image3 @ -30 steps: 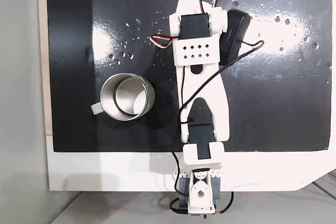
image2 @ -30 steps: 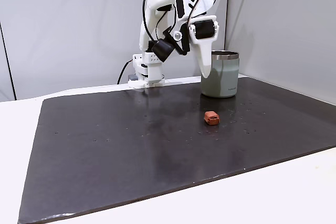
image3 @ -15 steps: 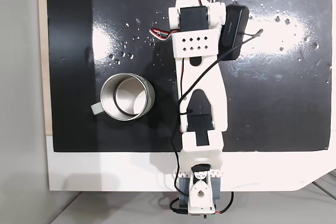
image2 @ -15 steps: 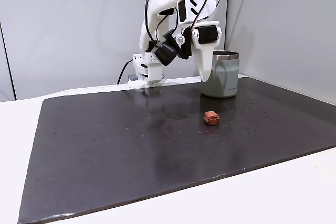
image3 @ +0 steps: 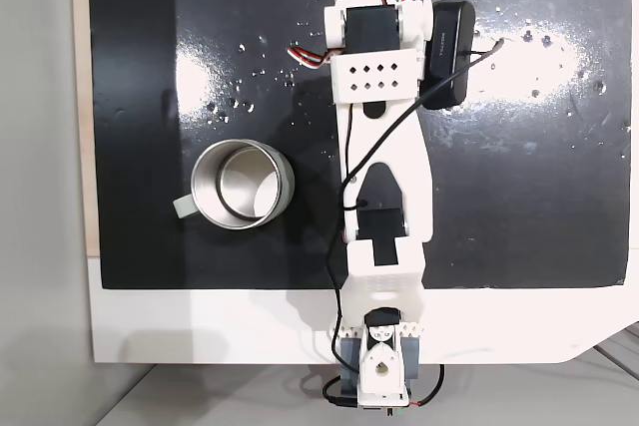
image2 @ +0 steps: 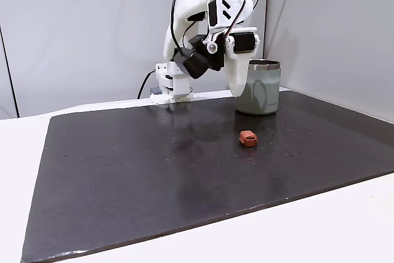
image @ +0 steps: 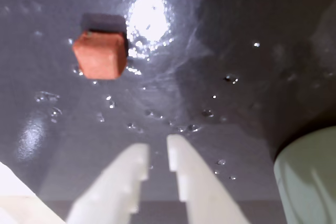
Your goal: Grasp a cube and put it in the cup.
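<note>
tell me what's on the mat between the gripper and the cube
Nothing solid: in the wrist view the stretch between the gripper and the cube is bare dark mat with small water droplets.

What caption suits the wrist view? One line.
Gripper nearly closed above the dark mat, terracotta cube ahead, cup at right.

The white arm [image2: 203,4] arches high from its base, wrist bent down. Its gripper [image: 156,156] hangs in the air, fingers [image: 134,169] nearly together with a narrow gap, holding nothing.

Arm [image2: 209,10] farther out over mat [image2: 154,170]
</note>
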